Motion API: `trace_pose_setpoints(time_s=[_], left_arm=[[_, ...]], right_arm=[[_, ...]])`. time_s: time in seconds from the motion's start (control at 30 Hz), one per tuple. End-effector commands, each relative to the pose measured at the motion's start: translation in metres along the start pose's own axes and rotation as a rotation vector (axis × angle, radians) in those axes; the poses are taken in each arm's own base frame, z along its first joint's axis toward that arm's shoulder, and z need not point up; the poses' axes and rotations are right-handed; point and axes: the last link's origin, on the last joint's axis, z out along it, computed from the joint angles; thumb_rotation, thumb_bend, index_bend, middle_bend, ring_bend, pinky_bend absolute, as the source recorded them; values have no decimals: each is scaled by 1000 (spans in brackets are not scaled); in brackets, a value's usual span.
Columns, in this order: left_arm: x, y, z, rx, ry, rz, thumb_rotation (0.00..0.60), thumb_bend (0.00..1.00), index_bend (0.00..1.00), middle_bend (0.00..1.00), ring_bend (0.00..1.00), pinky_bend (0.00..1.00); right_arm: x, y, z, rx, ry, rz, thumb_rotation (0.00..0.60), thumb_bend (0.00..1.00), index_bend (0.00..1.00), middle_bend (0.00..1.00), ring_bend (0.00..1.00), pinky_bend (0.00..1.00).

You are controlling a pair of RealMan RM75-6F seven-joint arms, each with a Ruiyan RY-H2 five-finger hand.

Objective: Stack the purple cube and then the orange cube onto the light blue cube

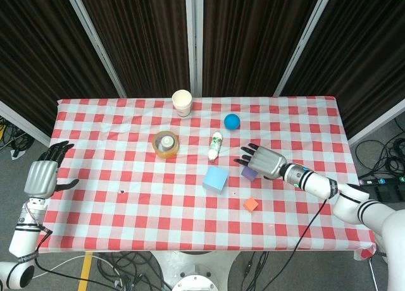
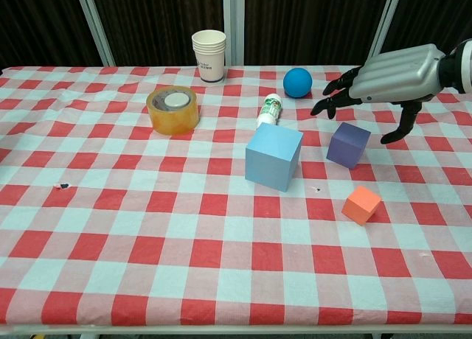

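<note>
Right now my right robot hand [image 2: 389, 75] hangs spread and empty just over the purple cube [image 2: 348, 144], which sits on the table [image 2: 147, 228] just right of the light blue cube [image 2: 273, 156], with the orange cube [image 2: 361, 204] nearer me. If I close off-centre, I could knock purple into its blue neighbour and shift my base. My left robot hand [image 1: 43, 177] idles, fingers apart, at the left edge.

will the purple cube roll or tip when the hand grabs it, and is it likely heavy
The purple cube sits flat on the checked cloth with square faces, so it will probably slide, not roll. Its matte, foam-like look suggests it is light. The right hand hovers open above it, so an off-centre touch might nudge it.
</note>
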Motion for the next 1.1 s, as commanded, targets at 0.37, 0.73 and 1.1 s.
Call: trace_pose_setpoints(time_s=[0.37,0.73,1.1], left_arm=[[-3,-2,0,7,-7,-2,600,106,223,240,163,287],[-5,-6,0,19,-16,-2,600,106,224,240,163,287],[-6,-8,0,25,-20,-10,600,106,228,240,163,287]], right_arm=[[-11,-3,12,20,-9,18,600,152,4,226,0,119],[-16,-2,20,19,1,22,600,155,14,334,29,122],[-13,1,22,11,36,37,600,173,70,410,86,141]])
